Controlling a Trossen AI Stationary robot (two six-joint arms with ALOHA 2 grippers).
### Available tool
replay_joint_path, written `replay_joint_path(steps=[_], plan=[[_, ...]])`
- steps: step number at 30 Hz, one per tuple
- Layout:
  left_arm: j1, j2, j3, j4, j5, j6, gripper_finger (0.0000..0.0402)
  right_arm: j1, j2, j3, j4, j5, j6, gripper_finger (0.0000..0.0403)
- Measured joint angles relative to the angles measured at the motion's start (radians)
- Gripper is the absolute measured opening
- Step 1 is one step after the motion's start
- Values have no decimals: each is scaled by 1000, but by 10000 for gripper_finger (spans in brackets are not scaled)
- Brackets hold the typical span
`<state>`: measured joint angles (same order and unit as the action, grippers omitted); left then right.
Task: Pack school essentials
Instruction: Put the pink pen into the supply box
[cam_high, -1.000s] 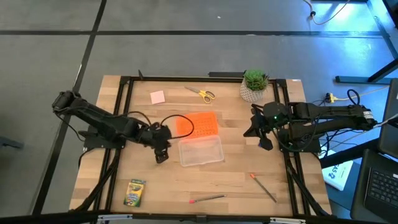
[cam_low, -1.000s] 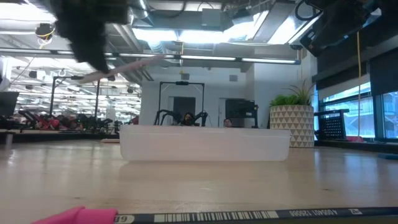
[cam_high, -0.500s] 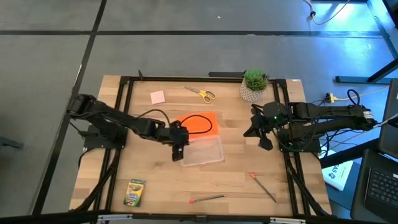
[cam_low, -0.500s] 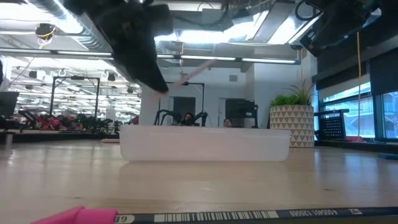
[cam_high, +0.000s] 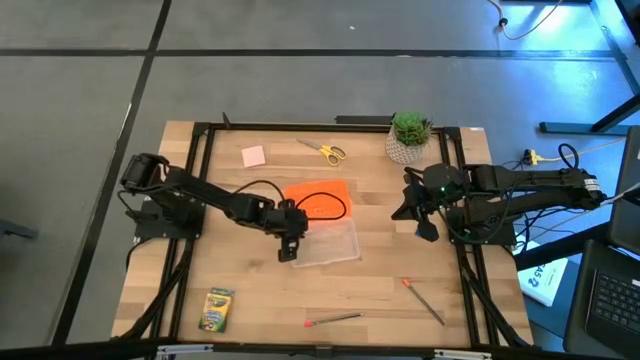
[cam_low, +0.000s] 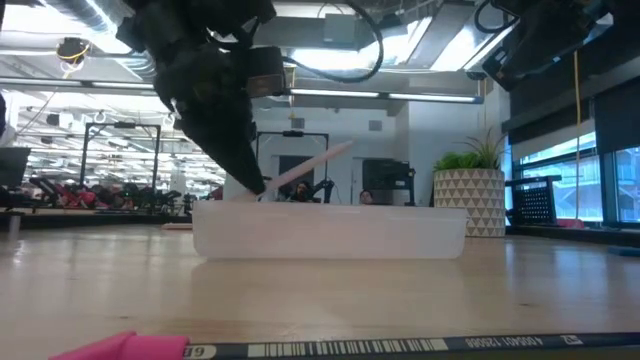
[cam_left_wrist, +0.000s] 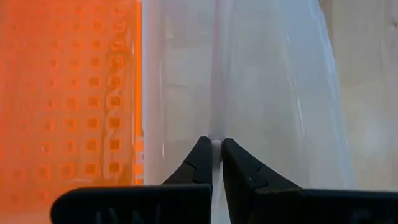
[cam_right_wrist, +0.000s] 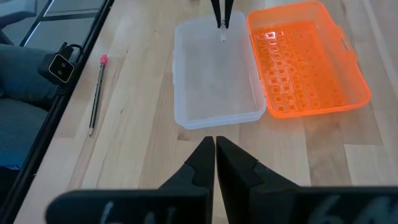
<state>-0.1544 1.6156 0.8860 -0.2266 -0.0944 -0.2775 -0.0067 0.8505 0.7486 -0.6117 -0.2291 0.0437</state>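
Observation:
My left gripper (cam_high: 288, 248) hangs over the left end of the clear case (cam_high: 330, 242), shut on a thin pale stick (cam_low: 312, 167); the left wrist view shows the case floor (cam_left_wrist: 267, 93) beneath the fingers and the orange lid (cam_left_wrist: 68, 93) lying open beside it. My right gripper (cam_high: 424, 222) waits shut above the table's right side. On the wood lie the yellow-handled scissors (cam_high: 323, 151), pink pad (cam_high: 253, 156), crayon box (cam_high: 217, 309) and two red-tipped pencils (cam_high: 334, 320) (cam_high: 424, 300). My left gripper pinches the pale stick between its two fingers near its lower end (cam_left_wrist: 216, 144), coming from above and pointing down. In the low view the stick slants up from the fingertips toward its free end (cam_low: 345, 150), above the case rim. Whether its low end touches the case cannot be told.
A potted plant (cam_high: 409, 137) stands at the far edge, right of centre. The orange lid (cam_high: 318, 198) lies flat on the far side of the case. A dark frame (cam_high: 200, 180) borders the table. Bare wood shows on the near side of the case.
My left gripper has carried the pale stick toward the table's right, from left of the case to over its left end, and has come down until its fingertips are near the case rim. The right arm has kept still.

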Motion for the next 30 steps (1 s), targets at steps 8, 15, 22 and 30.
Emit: replay_joint_path(steps=[8,15,22,30], plan=[[6,35,0,-28,-2,0,5,0,0,0,0,0,0,20],[6,35,0,-32,-19,0,10,0,0,0,0,0,0,19],[6,35,0,-34,-20,-12,39,0,0,0,0,0,1,20],[6,35,0,-34,-34,-27,26,0,0,0,0,0,1,20]])
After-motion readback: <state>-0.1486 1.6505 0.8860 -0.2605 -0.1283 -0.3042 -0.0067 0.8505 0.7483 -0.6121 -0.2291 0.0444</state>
